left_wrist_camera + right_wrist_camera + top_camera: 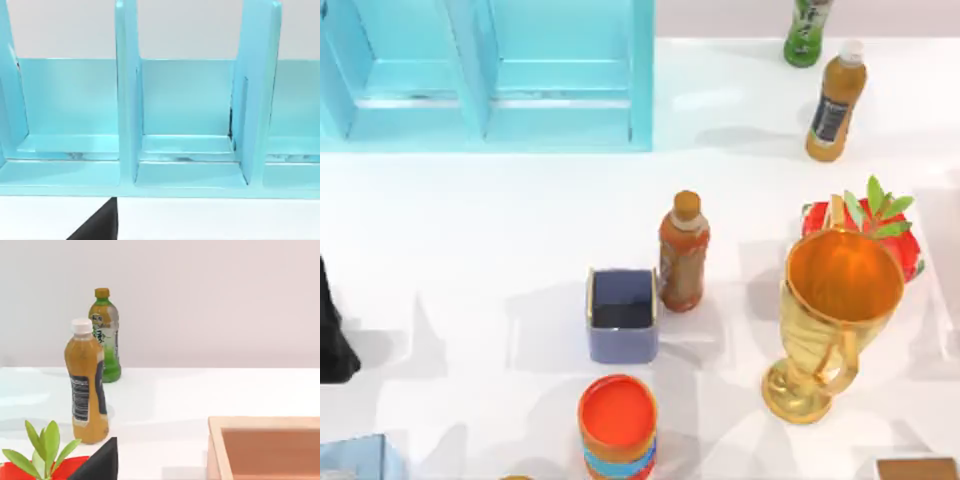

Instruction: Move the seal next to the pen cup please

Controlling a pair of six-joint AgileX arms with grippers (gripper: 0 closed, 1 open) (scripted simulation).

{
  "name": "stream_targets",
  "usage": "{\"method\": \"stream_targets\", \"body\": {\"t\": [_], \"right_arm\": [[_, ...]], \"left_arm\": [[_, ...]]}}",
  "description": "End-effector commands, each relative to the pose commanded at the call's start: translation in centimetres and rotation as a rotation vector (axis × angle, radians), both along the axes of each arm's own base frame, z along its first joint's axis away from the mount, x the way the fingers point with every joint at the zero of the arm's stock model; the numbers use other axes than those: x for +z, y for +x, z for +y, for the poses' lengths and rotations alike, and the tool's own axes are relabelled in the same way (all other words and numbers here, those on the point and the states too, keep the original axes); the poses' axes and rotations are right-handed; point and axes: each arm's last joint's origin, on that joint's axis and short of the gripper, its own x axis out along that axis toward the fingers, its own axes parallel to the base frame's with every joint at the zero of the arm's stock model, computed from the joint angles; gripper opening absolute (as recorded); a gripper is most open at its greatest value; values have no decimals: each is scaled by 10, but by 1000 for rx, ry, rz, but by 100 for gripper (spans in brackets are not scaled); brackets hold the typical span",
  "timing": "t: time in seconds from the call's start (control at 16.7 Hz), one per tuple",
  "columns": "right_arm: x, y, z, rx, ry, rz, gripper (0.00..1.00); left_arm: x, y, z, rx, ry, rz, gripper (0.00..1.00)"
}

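Observation:
The pen cup [622, 348] is a square slate-blue cup with a pale rim and a dark inside, standing a little below the table's middle in the top view. The seal is out of view. A black part of my left arm [332, 340] sits at the table's left edge, well to the left of the pen cup. Its wrist view faces the cyan rack [190, 150], with a black corner of the left gripper [97, 225] in it. A black corner of my right gripper [97, 462] shows in the right wrist view, near two bottles.
A brown bottle [683, 252] stands right beside the pen cup. A gold trophy [830, 330], a red pot with a plant [910, 240], an orange striped cup [617, 425], an orange bottle [836, 100], a green bottle [807, 30], a wooden box [265, 447] and the cyan rack [490, 75] surround it.

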Motion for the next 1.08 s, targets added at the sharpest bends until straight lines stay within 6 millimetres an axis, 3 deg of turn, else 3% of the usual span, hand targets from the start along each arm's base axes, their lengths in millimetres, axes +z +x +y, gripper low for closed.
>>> {"method": "stream_targets", "body": {"t": [0.3,0.6,0.84,1.08], "right_arm": [[0,0,0,0,0,0,100],[0,0,0,0,0,0,100],[0,0,0,0,0,0,100],[0,0,0,0,0,0,100]], "left_arm": [[8,1,1,9,6,58,100],[43,13,4,28,27,316,100],[76,42,9,38,43,607,100],[99,86,18,36,48,914,100]]}}
